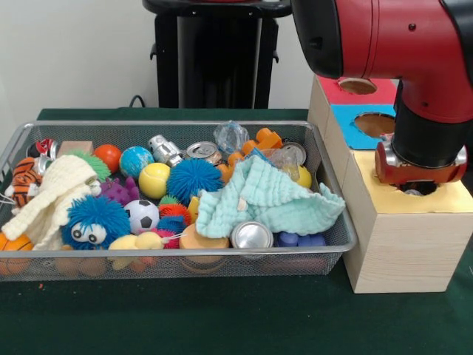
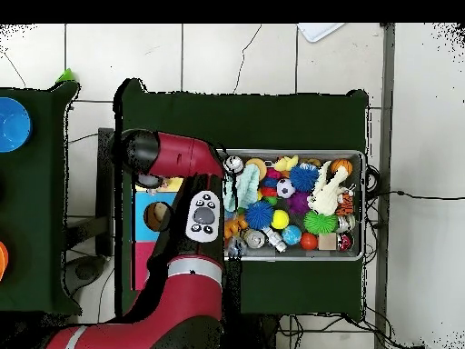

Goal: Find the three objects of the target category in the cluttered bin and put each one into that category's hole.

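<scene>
The wire bin [image 1: 168, 126] holds mixed clutter: a mint cloth [image 1: 266, 196], silver cans [image 1: 251, 235] [image 1: 201, 150], a yellow ball [image 1: 154, 180], a soccer ball [image 1: 140, 215], a blue spiky ball [image 1: 193, 179] and a cream knitted cloth [image 1: 52, 194]. To its right stands the wooden box with a red top [image 1: 332, 92], a blue top [image 1: 351, 133] and a yellow top [image 1: 451, 198], each with a hole. My gripper [image 1: 418, 189] is lowered into the yellow top's hole, its fingers hidden inside. In the overhead view the arm [image 2: 182, 154] covers the box [image 2: 145, 218] beside the bin [image 2: 363, 204].
A fuzzy blue creature [image 1: 94, 220], a tiger toy [image 1: 22, 181], an orange ball [image 1: 108, 156], a globe ball [image 1: 135, 160] and crumpled clear plastic [image 1: 231, 135] also lie in the bin. Green cloth [image 1: 222, 318] covers the table. The black pedestal [image 1: 214, 52] stands behind the bin.
</scene>
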`<state>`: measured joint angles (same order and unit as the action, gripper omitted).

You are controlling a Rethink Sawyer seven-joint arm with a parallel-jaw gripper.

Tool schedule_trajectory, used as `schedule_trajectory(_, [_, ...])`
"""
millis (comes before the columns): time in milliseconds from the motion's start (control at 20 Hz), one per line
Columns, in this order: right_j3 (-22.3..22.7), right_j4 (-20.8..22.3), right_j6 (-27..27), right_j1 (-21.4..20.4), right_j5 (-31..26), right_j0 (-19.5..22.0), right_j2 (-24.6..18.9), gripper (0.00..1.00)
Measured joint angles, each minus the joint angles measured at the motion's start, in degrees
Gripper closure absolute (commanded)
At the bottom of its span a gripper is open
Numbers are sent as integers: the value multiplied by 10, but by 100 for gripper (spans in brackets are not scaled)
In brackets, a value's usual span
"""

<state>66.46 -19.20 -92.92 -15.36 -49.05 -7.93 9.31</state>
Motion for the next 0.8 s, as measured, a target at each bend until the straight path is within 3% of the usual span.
schedule_trajectory(400, [0, 2, 0, -1, 1, 0, 0, 100])
schedule_trajectory(800, [34, 4, 0, -43, 1, -1, 0, 100])
